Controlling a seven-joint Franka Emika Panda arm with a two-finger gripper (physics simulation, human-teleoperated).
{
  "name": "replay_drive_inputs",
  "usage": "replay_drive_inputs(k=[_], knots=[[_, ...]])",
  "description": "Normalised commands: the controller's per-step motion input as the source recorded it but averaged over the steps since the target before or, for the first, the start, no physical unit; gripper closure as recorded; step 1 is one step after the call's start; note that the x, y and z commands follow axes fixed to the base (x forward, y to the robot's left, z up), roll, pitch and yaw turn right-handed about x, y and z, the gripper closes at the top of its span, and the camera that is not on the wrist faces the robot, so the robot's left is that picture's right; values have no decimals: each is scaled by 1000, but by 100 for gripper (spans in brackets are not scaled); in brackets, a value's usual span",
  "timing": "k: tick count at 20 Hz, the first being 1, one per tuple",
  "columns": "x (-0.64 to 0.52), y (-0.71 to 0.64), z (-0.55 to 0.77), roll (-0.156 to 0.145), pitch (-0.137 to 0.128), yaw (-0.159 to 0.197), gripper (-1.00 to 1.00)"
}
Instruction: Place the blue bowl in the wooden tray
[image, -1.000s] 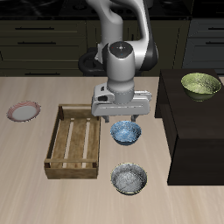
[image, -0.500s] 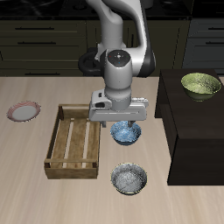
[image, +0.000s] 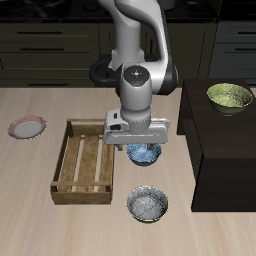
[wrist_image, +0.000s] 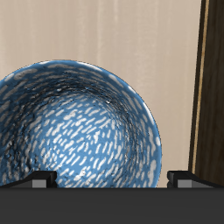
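Observation:
The blue bowl (image: 146, 154) stands upright on the table beside the wooden tray (image: 63, 165), between it and a dark box. My gripper (image: 138, 146) is directly over the bowl, low and open, and hides part of it. In the wrist view the blue bowl (wrist_image: 74, 131) fills much of the frame, with its speckled blue-white inside showing. The gripper (wrist_image: 112, 180) has its two fingertips (wrist_image: 40, 179) spread wide, one on each side of the bowl's rim. I see nothing held. A wall of the wooden tray (wrist_image: 211, 87) shows beside the bowl.
A greyer speckled bowl (image: 148, 204) sits nearer the table's front edge. A yellow-green bowl (image: 229, 96) rests on a dark box (image: 222, 150) close beside the blue bowl. A small pink plate (image: 27, 127) lies beyond the tray.
My gripper has come down toward the blue bowl, still open. The bowl and tray have not moved.

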Motion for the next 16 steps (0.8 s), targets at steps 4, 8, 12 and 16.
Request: replay_drive_inputs(k=[4, 8, 12, 16], knots=[[30, 0, -307, 8, 52, -2, -100], [-44, -18, -154, 30, 20, 10, -100], [-90, 1, -44, 31, -20, 0, 100], [-113, -31, 49, 15, -24, -24, 100]])
